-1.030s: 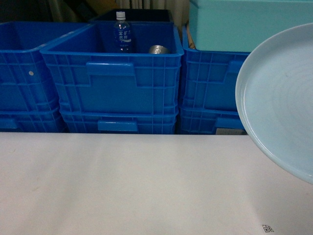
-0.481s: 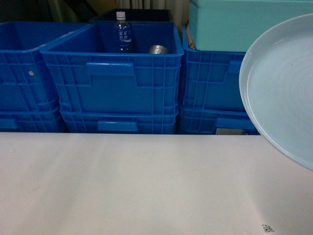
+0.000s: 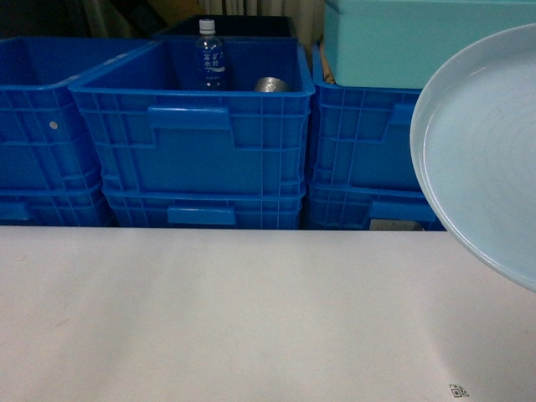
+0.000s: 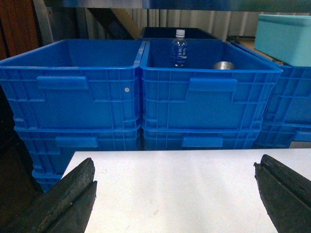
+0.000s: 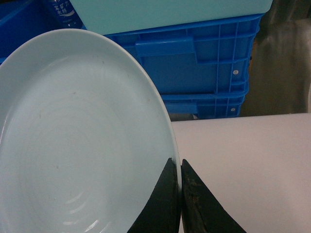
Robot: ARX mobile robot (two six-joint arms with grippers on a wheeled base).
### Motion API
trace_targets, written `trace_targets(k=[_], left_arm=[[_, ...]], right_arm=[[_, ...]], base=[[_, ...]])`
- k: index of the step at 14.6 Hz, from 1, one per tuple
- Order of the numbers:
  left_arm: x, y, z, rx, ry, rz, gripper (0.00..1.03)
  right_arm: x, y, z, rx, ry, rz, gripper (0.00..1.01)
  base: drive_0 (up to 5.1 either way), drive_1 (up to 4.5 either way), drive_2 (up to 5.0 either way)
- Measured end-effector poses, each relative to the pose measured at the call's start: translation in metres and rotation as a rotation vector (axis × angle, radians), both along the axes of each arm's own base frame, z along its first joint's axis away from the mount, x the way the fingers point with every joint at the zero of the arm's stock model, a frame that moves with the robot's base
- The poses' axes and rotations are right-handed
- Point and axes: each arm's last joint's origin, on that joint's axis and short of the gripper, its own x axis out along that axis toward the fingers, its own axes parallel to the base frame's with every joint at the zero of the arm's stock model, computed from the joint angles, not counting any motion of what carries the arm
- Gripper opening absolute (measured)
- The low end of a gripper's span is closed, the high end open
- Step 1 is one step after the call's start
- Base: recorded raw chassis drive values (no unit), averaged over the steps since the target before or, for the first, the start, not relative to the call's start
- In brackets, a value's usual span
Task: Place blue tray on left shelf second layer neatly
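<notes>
The right tool (image 5: 180, 194) is clenched on the rim of the blue tray (image 5: 77, 141), one finger on each side of the edge. The tray is lifted clear of the white worktop (image 3: 234, 310) and stands tilted, its hollow face toward the camera, over the right edge of the worktop. The left tool (image 4: 175, 194) is released, its dark fingers (image 4: 73, 194) wide apart and holding nothing, low over the near part of the worktop. Behind the far edge stand stacked blue crates (image 3: 197, 142). The middle crate holds a water bottle (image 3: 209, 57) and a metal can (image 3: 271, 85). A turquoise box (image 3: 394, 38) rests on the right crates.
</notes>
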Motion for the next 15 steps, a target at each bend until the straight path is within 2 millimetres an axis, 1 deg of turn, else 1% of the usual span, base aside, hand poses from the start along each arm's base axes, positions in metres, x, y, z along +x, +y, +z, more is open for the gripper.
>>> trace_targets(k=[4, 15], left_arm=[[0.0, 0.0001, 0.0, 0.0, 0.0, 0.001, 0.98], [0.0, 0.0, 0.0, 0.0, 0.0, 0.0, 0.98]], right_arm=[[0.0002, 0.0001, -0.0003, 0.001, 0.002, 0.001, 0.02], [0.0002, 0.0, -0.0003, 0.003, 0.002, 0.0, 0.02]], base=[[-1.5, -1.51, -1.5], [3.4, -4.05, -4.1]])
